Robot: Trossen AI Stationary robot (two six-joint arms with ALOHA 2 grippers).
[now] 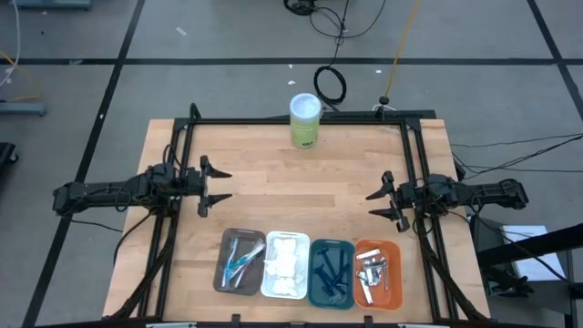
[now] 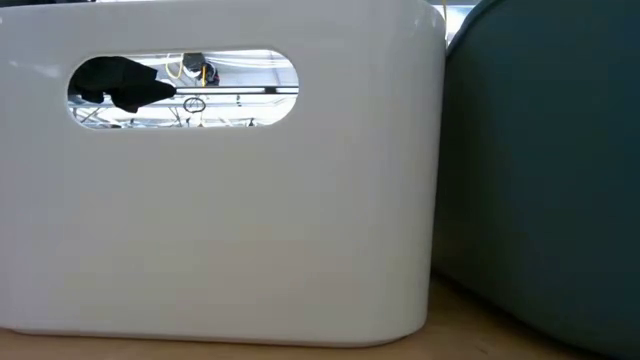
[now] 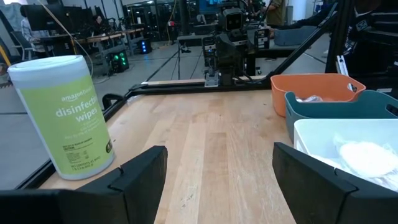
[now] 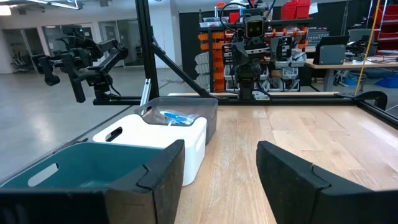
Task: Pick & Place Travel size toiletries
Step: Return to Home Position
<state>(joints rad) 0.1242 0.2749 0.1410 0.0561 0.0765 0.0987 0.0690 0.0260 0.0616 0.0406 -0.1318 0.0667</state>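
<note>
I take the green-and-white wipes canister (image 1: 305, 118) as my marker. It stands upright at the far edge of the table (image 1: 273, 173), about midway along it. The left gripper (image 1: 223, 185) hangs over bare wood to the left of the canister and a little nearer the front edge, its two fingers spread wide and empty. The right gripper (image 1: 371, 205) sits on the other side of the canister, to its right and somewhat closer to the front. Its fingers likewise stand apart and hold nothing, and the two grippers point inward toward each other. All the toiletries I can see lie in a row of four trays along the front edge, well apart from the canister and straight across the table from it. The brown tray (image 1: 221, 264), at the left end of the row, holds pale teal and clear toothbrushes (image 1: 239, 262). Beside it the white tray (image 1: 286, 235) holds white wads (image 1: 286, 266). The teal tray (image 1: 332, 241) holds dark blue razors (image 1: 330, 271), and the orange tray (image 1: 397, 273), farthest to the canister's right, holds small silver metal tools (image 1: 372, 273). The trays stand side by side; I cannot tell whether they touch. In the low view the white tray's wall fills most of the frame, with the teal one just beside it. Neither gripper touches a tray or an item.
</note>
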